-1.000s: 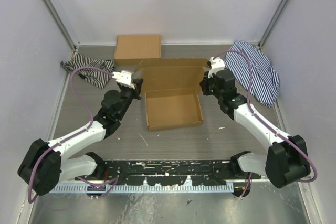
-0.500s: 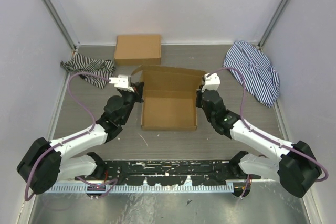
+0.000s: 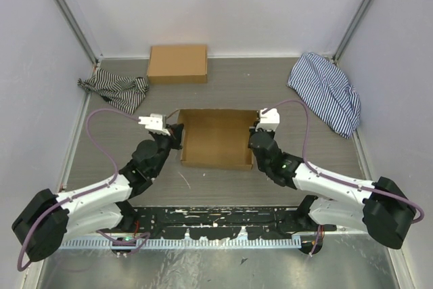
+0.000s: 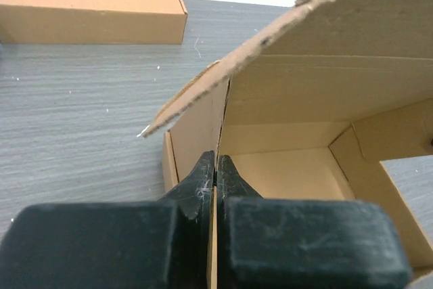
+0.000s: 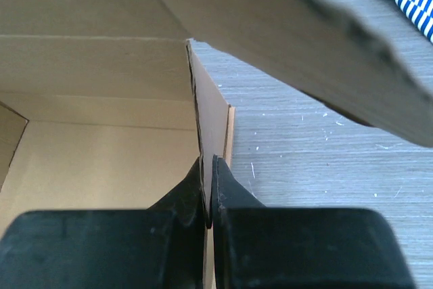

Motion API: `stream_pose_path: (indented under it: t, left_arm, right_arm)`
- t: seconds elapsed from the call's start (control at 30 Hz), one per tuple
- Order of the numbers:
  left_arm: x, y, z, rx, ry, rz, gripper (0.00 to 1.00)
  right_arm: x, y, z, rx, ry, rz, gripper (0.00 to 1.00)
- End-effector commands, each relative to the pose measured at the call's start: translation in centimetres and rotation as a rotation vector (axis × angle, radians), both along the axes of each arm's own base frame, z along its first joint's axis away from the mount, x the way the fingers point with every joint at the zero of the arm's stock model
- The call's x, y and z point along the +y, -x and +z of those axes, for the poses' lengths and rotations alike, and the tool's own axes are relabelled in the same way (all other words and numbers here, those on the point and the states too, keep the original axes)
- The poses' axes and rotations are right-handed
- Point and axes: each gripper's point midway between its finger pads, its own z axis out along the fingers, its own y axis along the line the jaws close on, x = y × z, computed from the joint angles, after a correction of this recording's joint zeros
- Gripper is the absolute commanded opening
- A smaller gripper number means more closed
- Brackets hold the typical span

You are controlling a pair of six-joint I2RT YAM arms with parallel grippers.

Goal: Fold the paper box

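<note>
Paper box [image 3: 215, 138] sits mid-table, a bit toward the near side, between the two arms. We go down by size from the grey wood-grain table [image 3: 223, 86], which carries everything.

The left arm [image 3: 101, 191] reaches in from the near left and the right arm [image 3: 331, 181] from the near right. Both angle inward to the box.

The blue-and-white striped cloth [image 3: 326, 91] lies crumpled at the far right, well apart from the box.

From above, the box reads as one brown rectangle. In the wrist views we see its lid tilted over the shallow tray and not flat down, with a gap open under it. The lid's left edge is ragged. The side walls stand upright.

The second cardboard box [image 3: 178, 63] is closed and sits against the far wall, left of centre, well apart from the paper box.

The black-and-white striped cloth [image 3: 114, 90] is bunched at the far left, near that second box.

The left gripper [image 4: 215, 165] is clenched on the lid's left side flap, with thin cardboard pinched between the black fingers. The right gripper [image 5: 208, 167] is clamped the same way on the lid's right side flap, one finger inside it and one outside.
</note>
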Motion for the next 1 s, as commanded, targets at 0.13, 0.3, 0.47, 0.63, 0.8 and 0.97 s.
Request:
stream_pose_path:
  t: [0.13,0.3,0.47,0.63,0.8,0.97]
  left_arm:
    - [1.2,2.6,-2.6,0.120,0.019,-0.006,0.10]
    - [1.9,4.2,-3.5,0.222,0.049,-0.005,0.19]
    - [3.7,7.4,-5.3,0.407,0.091,0.015,0.30]
    - [5.6,12.1,-4.8,0.598,0.208,0.007,0.38]
    - [6.4,16.3,-2.1,0.678,0.309,-0.091,0.37]
    - [7.5,17.6,2.0,0.586,0.361,-0.159,0.34]
  right_arm:
    - [0.0,3.6,-3.3,0.115,-0.017,0.029,0.09]
    - [0.2,5.9,-4.3,0.167,-0.006,0.056,0.35]
    - [0.8,9.6,-3.7,0.221,-0.027,0.103,0.54]
    - [1.0,14.1,-2.6,0.367,-0.087,0.186,0.61]
    - [1.8,17.8,-1.1,0.489,-0.183,0.336,0.59]
    - [1.2,18.5,4.5,0.403,-0.359,0.451,0.55]
